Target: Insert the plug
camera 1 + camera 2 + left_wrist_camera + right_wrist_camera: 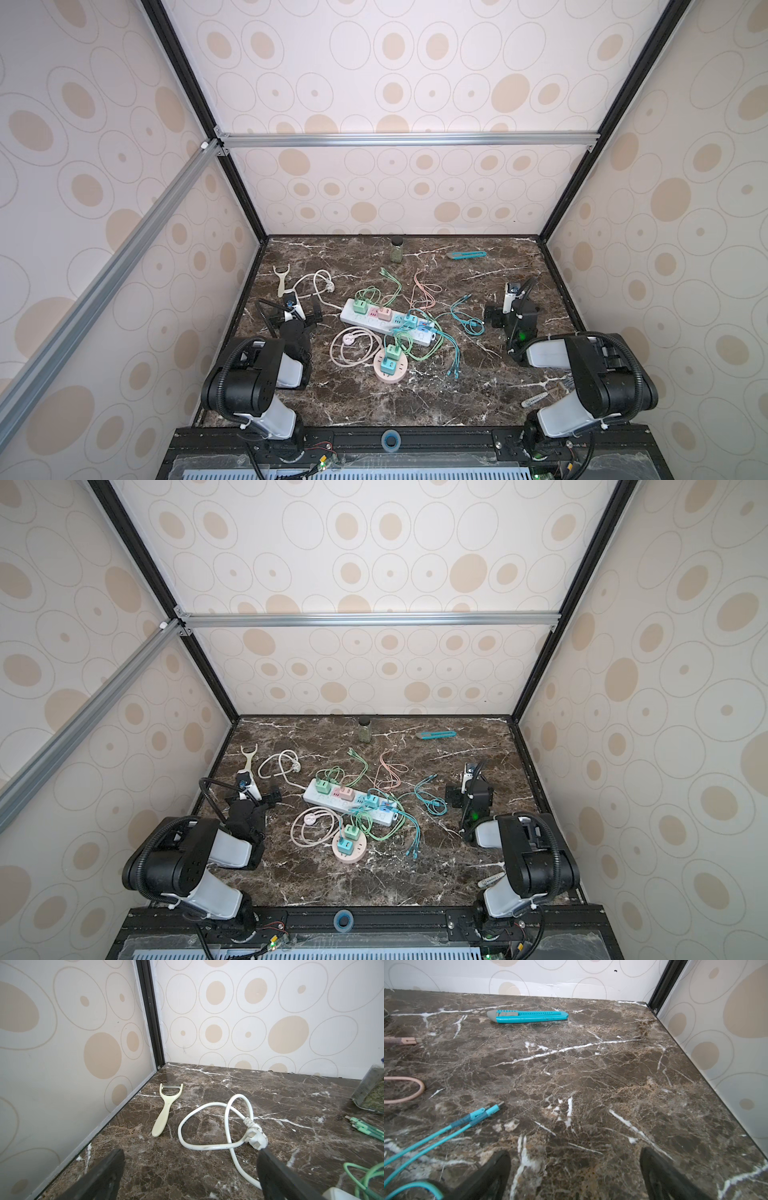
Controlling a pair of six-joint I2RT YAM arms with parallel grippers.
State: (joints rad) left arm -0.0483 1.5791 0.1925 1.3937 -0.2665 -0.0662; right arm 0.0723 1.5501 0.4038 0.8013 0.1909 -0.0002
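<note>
Two grippers, both spread to full width and both empty. Left gripper (315,311) low over the left side of the dark marble table (415,399), pointed toward the far left corner; in the left wrist view, black fingers (104,1174) wide apart with only tabletop and a stretch of white cord (203,1148) in the gap. White plug (256,1136) loose on the marble, in no socket, metal prongs showing, close beside one fingertip; contact or not, impossible to tell. Cord looped over itself and, in both top views, leading to the left end of the white power strip (353,321) at the table's middle. On the strip, several small chargers plugged in, among them green (360,307), pink (382,313) and blue (411,321). Nearer the front, a round pink socket (399,376) with two more chargers seated on top, and just to its left a pale pink plug (347,340) lying free inside its own coil of cord. Cream peeler (166,1109) beside the left wall, beyond the white plug. Right gripper (493,318) at the right side, well apart from the strip, fingers (483,1176) over bare marble. Teal cables (478,1114) just beside it, ends unconnected. Teal utility knife (529,1017) and a small jar (397,251) near the back wall.
</note>
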